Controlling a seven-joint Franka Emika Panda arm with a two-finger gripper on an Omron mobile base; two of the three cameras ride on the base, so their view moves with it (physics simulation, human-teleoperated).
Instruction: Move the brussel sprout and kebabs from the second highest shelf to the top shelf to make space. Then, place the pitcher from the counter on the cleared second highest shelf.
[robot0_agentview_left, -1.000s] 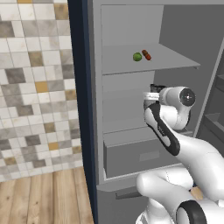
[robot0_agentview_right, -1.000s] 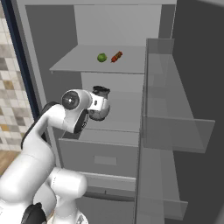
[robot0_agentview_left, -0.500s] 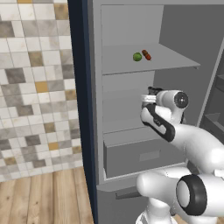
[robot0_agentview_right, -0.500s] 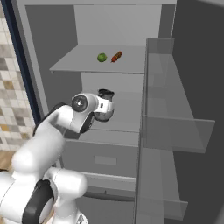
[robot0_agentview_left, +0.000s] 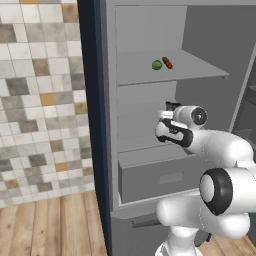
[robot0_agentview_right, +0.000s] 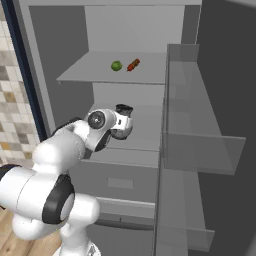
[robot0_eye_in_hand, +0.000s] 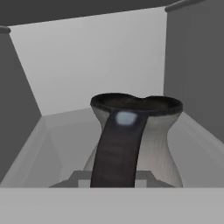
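The tiny green brussel sprout (robot0_agentview_left: 157, 64) (robot0_agentview_right: 116, 65) and the red-brown kebabs (robot0_agentview_left: 168, 63) (robot0_agentview_right: 133, 64) lie side by side on the top shelf (robot0_agentview_left: 205, 71) (robot0_agentview_right: 80, 76). Below them my gripper (robot0_agentview_left: 176, 121) (robot0_agentview_right: 114, 122) (robot0_eye_in_hand: 114, 178) is shut on the handle of the pitcher (robot0_agentview_left: 166, 128) (robot0_agentview_right: 123, 124) (robot0_eye_in_hand: 151, 144). I hold the dark-rimmed grey jug upright inside the cabinet, just over the second highest shelf (robot0_agentview_left: 134, 145) (robot0_agentview_right: 145, 141) (robot0_eye_in_hand: 65, 131). Whether its base touches the board I cannot tell.
A boxy grey drawer (robot0_agentview_left: 150, 175) (robot0_agentview_right: 120, 181) sits under the second highest shelf. The open cabinet door with clear bins (robot0_agentview_right: 200, 145) stands to the right. A dark blue cabinet edge (robot0_agentview_left: 92, 125) and a tiled wall (robot0_agentview_left: 40, 100) lie to the left.
The hand has carried the pitcher a little deeper into the cabinet and slightly lower. The forearm has swung round behind it. The sprout and kebabs have not moved.
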